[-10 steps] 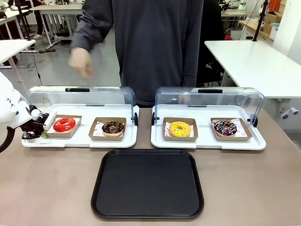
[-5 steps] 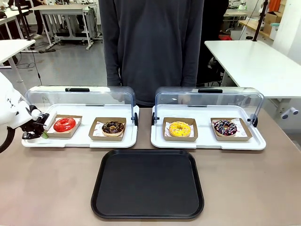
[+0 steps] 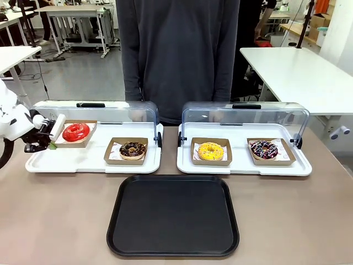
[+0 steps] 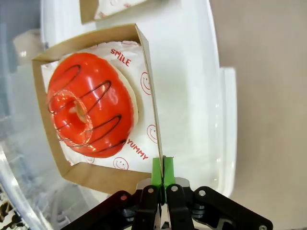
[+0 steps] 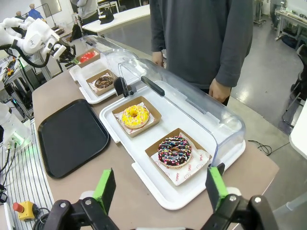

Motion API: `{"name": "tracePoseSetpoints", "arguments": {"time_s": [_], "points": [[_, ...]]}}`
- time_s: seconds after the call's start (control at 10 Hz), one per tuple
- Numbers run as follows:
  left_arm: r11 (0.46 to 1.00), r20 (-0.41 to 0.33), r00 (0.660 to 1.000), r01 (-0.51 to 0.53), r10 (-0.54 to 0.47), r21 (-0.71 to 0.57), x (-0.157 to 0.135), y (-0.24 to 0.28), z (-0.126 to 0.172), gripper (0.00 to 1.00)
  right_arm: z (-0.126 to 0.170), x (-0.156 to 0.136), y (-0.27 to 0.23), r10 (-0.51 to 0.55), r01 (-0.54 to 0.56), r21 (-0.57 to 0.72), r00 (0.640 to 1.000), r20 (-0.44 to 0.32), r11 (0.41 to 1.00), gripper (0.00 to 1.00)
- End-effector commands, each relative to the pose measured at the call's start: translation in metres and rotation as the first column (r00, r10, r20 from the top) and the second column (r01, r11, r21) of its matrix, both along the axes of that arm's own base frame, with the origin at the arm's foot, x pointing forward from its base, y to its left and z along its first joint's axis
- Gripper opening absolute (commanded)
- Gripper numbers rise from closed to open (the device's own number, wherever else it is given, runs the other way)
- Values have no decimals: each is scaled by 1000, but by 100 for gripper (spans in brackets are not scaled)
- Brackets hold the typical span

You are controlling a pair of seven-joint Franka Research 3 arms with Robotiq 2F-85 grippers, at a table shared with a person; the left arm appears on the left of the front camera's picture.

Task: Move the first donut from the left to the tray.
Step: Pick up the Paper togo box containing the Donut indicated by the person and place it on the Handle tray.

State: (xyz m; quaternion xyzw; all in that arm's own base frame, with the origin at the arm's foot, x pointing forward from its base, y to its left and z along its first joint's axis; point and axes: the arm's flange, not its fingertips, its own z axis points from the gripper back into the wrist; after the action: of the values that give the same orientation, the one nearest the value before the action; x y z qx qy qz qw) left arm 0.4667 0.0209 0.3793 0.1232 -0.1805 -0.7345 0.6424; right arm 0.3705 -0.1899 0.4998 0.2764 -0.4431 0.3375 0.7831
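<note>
The left claw (image 4: pixel 162 168) is pinching shut on one thin wall of the small shallow brown cardboard tray (image 4: pixel 98 176), its green pads (image 4: pixel 156 170) pressing flat against the card near a corner. Inside that cardboard tray, the ring donut with glossy bright red icing (image 4: pixel 88 110) is sitting on white paper printed with red smiley faces and the words SMILE and YUMMY. Thin dark lines are looping across the icing, and a pale dough edge is showing beneath the red.

In the front view the red donut (image 3: pixel 75 132) is sitting at the left end of the left white plastic tray (image 3: pixel 91 163), below a clear domed lid (image 3: pixel 94 113). The cardboard tray's left side is looking raised; I cannot tell whether it is wholly off the white tray. A chocolate-brown sprinkled donut (image 3: pixel 133 149) is sitting to its right.

The large flat black plastic tray (image 3: pixel 172 215) is lying on the brown tabletop (image 3: pixel 55 221), nearer the robot and well apart from the red donut. The right claw (image 5: pixel 160 189) is standing wide, gripping nothing. A person in a dark grey top (image 3: pixel 182 55) is standing at the far side.
</note>
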Motion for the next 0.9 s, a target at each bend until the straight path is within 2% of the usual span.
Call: {"name": "tracePoseSetpoints", "arguments": {"time_s": [0.0, 0.2, 0.5, 0.8], "points": [[1000, -4, 1000, -18, 18, 3, -40, -28, 28, 1, 2, 3, 0, 3, -3, 13, 999, 33, 1000, 100], [1000, -37, 999, -27, 27, 5, -75, -65, 45, 1, 2, 3, 0, 3, -3, 13, 999, 33, 1000, 100], [1000, -80, 997, -18, 19, 16, -124, -128, 52, 1, 2, 3, 0, 3, -3, 13, 999, 33, 1000, 100], [1000, -131, 991, 20, -18, 10, -151, -184, 36, 1, 2, 3, 0, 3, -3, 13, 999, 33, 1000, 100]]}}
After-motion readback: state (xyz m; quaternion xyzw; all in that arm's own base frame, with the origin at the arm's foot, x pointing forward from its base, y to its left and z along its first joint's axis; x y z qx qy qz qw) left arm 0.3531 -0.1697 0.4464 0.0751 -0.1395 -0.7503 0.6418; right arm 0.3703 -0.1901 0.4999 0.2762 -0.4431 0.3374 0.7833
